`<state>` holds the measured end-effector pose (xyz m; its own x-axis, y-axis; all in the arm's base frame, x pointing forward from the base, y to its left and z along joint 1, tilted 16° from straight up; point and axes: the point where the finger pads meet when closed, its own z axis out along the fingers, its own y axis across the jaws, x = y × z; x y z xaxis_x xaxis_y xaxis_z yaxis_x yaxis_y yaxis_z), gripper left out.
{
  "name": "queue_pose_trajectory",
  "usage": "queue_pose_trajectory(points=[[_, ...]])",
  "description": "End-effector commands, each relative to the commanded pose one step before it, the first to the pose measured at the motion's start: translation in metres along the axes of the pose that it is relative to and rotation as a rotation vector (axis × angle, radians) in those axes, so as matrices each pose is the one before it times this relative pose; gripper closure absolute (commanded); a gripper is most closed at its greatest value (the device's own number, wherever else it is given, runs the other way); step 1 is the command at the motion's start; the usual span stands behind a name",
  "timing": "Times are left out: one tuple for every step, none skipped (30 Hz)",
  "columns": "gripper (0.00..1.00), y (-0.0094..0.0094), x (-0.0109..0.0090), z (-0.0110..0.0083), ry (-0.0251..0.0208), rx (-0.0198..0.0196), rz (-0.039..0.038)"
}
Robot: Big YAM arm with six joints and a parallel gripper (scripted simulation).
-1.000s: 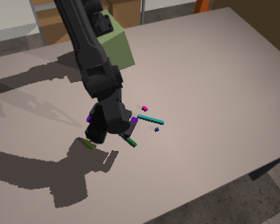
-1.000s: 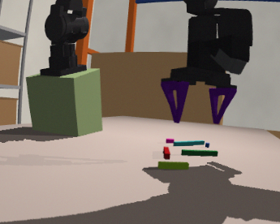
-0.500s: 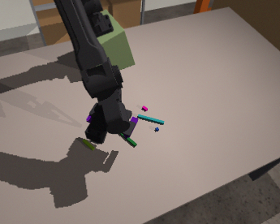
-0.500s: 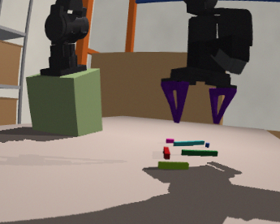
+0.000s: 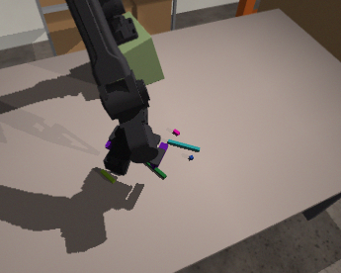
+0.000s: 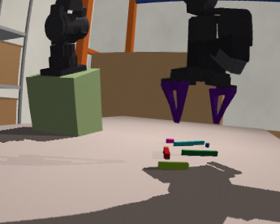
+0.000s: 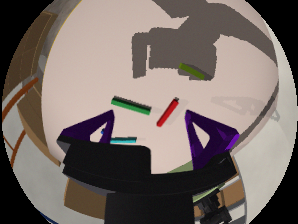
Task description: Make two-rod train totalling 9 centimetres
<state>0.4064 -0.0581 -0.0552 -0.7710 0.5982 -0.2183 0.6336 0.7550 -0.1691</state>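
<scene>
My gripper (image 6: 196, 122) (image 7: 149, 113) is open and empty, high above the rods. A green rod (image 5: 159, 172) (image 6: 199, 152) (image 7: 130, 106) lies flat; the arm partly hides it in the top view. A small blue rod (image 5: 191, 157) (image 6: 207, 144) lies apart near one end of the turquoise rod (image 5: 184, 145) (image 6: 188, 143) (image 7: 123, 141). A short magenta rod (image 5: 176, 132) (image 6: 170, 140) lies near the turquoise rod's other end. A red rod (image 6: 166, 152) (image 7: 167, 112) lies at an angle to the green one, hidden in the top view. A lime rod (image 5: 108, 176) (image 6: 173, 165) (image 7: 192, 71) lies by the arm's shadow. No rods touch.
A green block (image 5: 145, 61) (image 6: 88, 103) bearing the arm's base stands on the table (image 5: 265, 124) (image 6: 51, 178). The arm's dark shadow falls across the table beside the lime rod. Shelves and boxes stand beyond the table.
</scene>
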Motion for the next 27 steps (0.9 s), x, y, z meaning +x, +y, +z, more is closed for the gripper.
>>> queue_pose_trajectory(points=[[0.0, 0.00416, -0.0052, -0.01011, -0.01773, -0.01419, -0.0152], [0.0, 0.0, 0.0, 0.0, 0.0, 0.0, 0.0], [0.0, 0.0, 0.0, 0.0, 0.0, 0.0, 0.0], [0.0, 0.0, 0.0, 0.0, 0.0, 0.0, 0.0], [0.0, 0.0, 0.0, 0.0, 0.0, 0.0, 0.0], [0.0, 0.0, 0.0, 0.0, 0.0, 0.0, 0.0], [0.0, 0.0, 0.0, 0.0, 0.0, 0.0, 0.0], [0.0, 0.0, 0.0, 0.0, 0.0, 0.0, 0.0], [0.0, 0.0, 0.0, 0.0, 0.0, 0.0, 0.0], [0.0, 0.0, 0.0, 0.0, 0.0, 0.0, 0.0], [0.0, 0.0, 0.0, 0.0, 0.0, 0.0, 0.0], [0.0, 0.0, 0.0, 0.0, 0.0, 0.0, 0.0], [0.0, 0.0, 0.0, 0.0, 0.0, 0.0, 0.0], [0.0, 0.0, 0.0, 0.0, 0.0, 0.0, 0.0], [0.0, 0.0, 0.0, 0.0, 0.0, 0.0, 0.0], [0.0, 0.0, 0.0, 0.0, 0.0, 0.0, 0.0], [0.0, 0.00093, 0.00219, 0.00019, 0.00097, 0.00019, 0.00059], [0.0, 0.003, 0.00508, 0.00078, 0.00018, -0.00114, 0.01472], [0.0, 0.00432, 0.00363, 0.00144, -0.00518, -0.00523, 0.01164], [0.0, 0.00436, 0.00955, 0.00238, 0.0043, 0.00175, 0.01505], [0.0, 0.00488, 0.01422, 0.00328, 0.00794, 0.00514, 0.02041], [0.0, 0.00533, 0.01695, 0.00239, 0.00589, 0.00398, 0.02709], [0.0, 0.00545, 0.01826, 0.00015, 0.00205, -0.00094, 0.03361], [0.0, 0.00018, 0.00024, 0.0, 0.0014, -0.00106, 0.0], [0.0, 0.00387, 0.01982, 0.00021, 0.00109, 0.00013, 0.03662], [0.0, 0.00183, 0.02013, 0.00023, 0.00009, 0.00077, 0.03765], [0.0, 0.0, 0.0, 0.0, 0.0, 0.0, 0.0]])
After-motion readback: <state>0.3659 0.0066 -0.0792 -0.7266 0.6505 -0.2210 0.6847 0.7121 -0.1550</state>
